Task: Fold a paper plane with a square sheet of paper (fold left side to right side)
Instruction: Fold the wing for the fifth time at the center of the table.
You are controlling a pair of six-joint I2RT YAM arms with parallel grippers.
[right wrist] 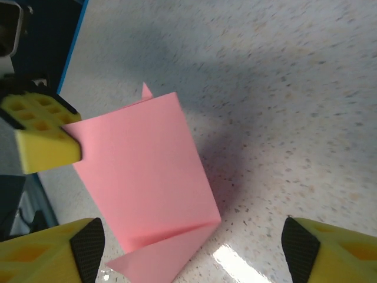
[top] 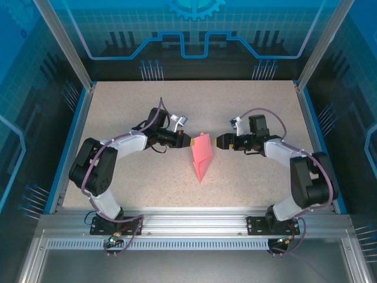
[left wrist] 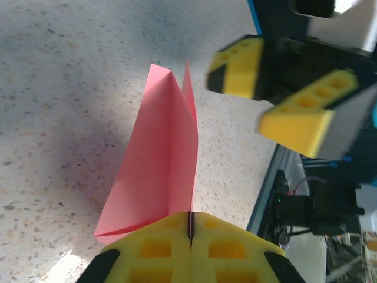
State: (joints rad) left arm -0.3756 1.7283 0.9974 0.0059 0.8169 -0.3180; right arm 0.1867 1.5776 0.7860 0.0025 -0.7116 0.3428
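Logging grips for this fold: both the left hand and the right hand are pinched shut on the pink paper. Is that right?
Not quite. The left hand is shut on the pink paper, but the right hand is open, with its fingers wide apart and not clamped on the paper, as the right wrist view shows.

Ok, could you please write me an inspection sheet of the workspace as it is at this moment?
surface: speckled beige table, bare around the paper.
job's things: pink paper, partly folded, one flap standing up, pointed end toward the arm bases.
clutter: nothing seen.
grippers: left gripper shut on the paper's edge; right gripper open beside the paper, gripping nothing.
cables: purple cables looped along both arms, away from the paper.
surroundings: aluminium rail in front, blue panels behind.
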